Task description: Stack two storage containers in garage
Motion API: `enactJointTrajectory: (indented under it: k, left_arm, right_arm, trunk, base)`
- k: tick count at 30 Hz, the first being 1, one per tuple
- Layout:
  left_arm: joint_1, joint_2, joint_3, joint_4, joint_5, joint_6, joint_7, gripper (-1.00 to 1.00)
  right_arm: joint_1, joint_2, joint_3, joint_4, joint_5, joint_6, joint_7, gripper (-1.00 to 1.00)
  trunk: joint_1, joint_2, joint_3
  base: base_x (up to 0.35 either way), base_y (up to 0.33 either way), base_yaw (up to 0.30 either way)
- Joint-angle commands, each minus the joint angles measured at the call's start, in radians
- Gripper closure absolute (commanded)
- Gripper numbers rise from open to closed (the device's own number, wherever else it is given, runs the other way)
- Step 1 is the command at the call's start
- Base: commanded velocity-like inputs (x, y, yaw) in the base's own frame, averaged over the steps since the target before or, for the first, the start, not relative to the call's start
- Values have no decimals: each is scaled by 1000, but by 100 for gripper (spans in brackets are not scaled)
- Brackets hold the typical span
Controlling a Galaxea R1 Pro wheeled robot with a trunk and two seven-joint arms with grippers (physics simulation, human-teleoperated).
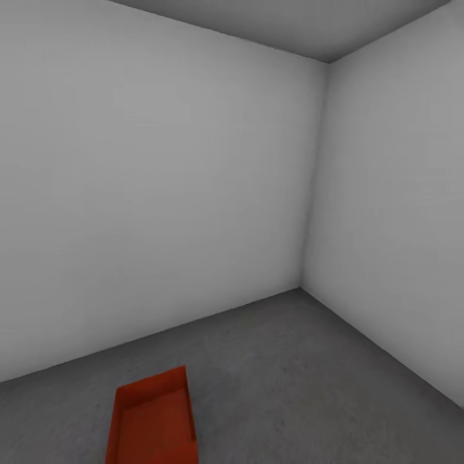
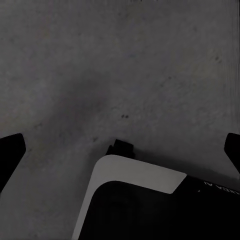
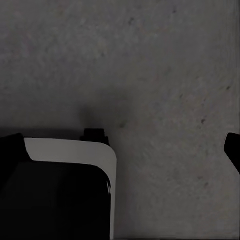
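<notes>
I'm facing a corner of the garage: two plain pale grey walls point(image 1: 161, 193) meet at about 1 o'clock from me, with a strip of grey ceiling point(image 1: 309, 26) above them. Below runs the floor point(image 1: 290, 386), dark grey mottled concrete, reaching from the foot of the walls down to my own base

One orange-red storage container point(image 1: 153, 419) sits on that floor at roughly 7 o'clock in the head view, open side up, its long axis running away from me, cut off by the lower edge. It stands well apart from both walls

In the left wrist view the left gripper point(image 2: 120, 150) hangs over bare concrete, its dark fingertips point(image 2: 10, 155) spread wide at the two sides with nothing between them; part of my white-and-black base point(image 2: 135, 175) shows beneath. The right gripper point(image 3: 120, 150) is likewise spread wide over the concrete, holding nothing
</notes>
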Motion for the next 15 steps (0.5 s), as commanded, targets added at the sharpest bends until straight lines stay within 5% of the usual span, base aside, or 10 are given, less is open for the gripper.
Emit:
enactJointTrajectory:
  k: [1, 15]
  left_arm:
    - [0, 0, -9, 0, 8, -2, 3, -100]
    - [0, 0, -9, 0, 8, -2, 3, -100]
  right_arm:
    - [-2, -1, 8, 3, -10, -6, 0, -100]
    - [-2, -6, 8, 4, -10, -7, 0, -100]
  trunk:
    - [0, -1, -1]
    - [0, -1, -1]
  base:
    - [0, 0, -300]
    - [0, 0, -285]
